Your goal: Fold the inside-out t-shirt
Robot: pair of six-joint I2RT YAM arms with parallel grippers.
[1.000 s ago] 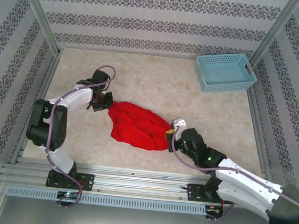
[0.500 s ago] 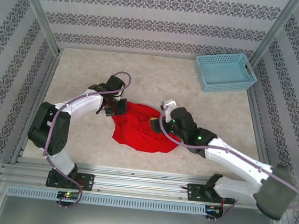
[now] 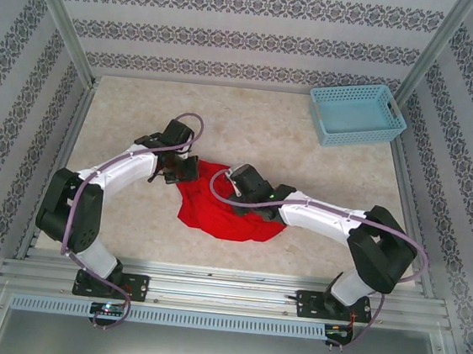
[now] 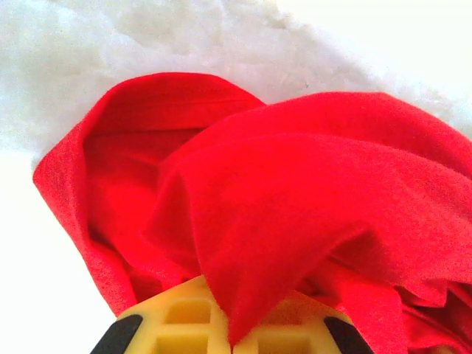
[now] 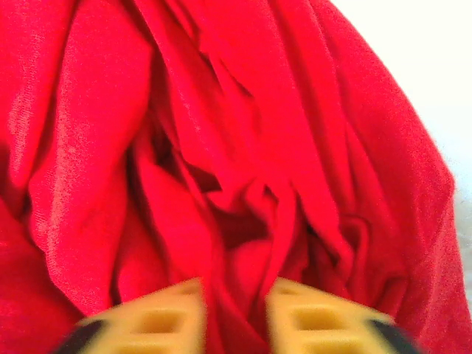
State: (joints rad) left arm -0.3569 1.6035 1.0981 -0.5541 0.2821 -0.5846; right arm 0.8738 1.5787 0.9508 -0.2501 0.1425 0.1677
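Red t-shirt (image 3: 215, 215) is pinched by left tool (image 3: 191, 170), and right tool (image 5: 234, 313) is closing on it.

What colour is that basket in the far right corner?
Light blue: a plastic lattice basket, clearest in the top external view.

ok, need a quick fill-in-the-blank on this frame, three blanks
1. The left hand is shut on the crumpled red cloth t-shirt, which lies on the beige ___.
2. The light blue plastic basket sits at the far ___ corner.
3. The right hand has cloth between its ___ fingers.
Missing: table; right; yellow.
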